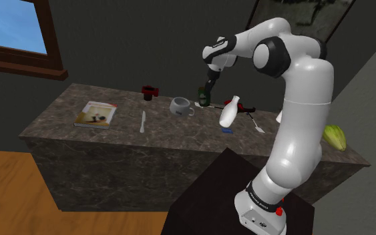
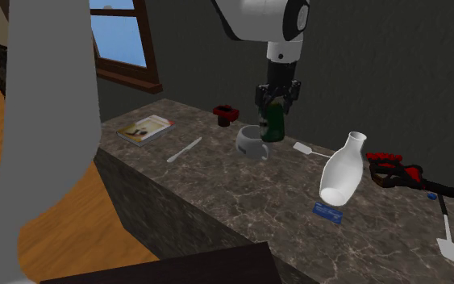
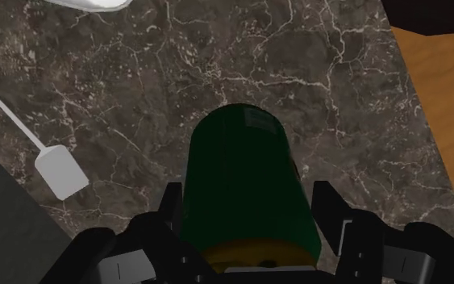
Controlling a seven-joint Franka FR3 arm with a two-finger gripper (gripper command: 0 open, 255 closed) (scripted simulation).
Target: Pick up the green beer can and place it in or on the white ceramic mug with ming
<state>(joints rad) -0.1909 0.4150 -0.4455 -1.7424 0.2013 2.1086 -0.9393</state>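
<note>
Gripper: the black gripper (image 2: 276,103) hangs at the upper middle of the second exterior view, pointing down at the counter (image 2: 217,190).
Fingers: (image 3: 171,211) set at a middling width and clasped on the can. In the wrist view one finger presses each side of its body.
Can: the dark green can (image 2: 274,123) is held between the fingers, its lower part showing below them, at the centre of the second exterior view. I cannot tell whether its base touches the counter.
Mug: the white mug (image 2: 252,143) stands mouth up on the counter, just left of the can and below it in the second exterior view. The can is beside the mug, not in it.
Vase: the white vase (image 2: 342,169) leans at the right of centre, well apart from the can.
Card: a small blue card (image 2: 328,213) lies on the counter just below the vase.
Tool: a red and black tool (image 2: 398,169) lies at the right edge, beyond the vase.
Spatula: a white spatula (image 3: 60,171) lies flat on the counter near the can.
Knife: a pale knife (image 2: 185,149) lies left of the mug.
Book: a book (image 2: 145,129) lies at the left end of the counter, past the knife.
</note>
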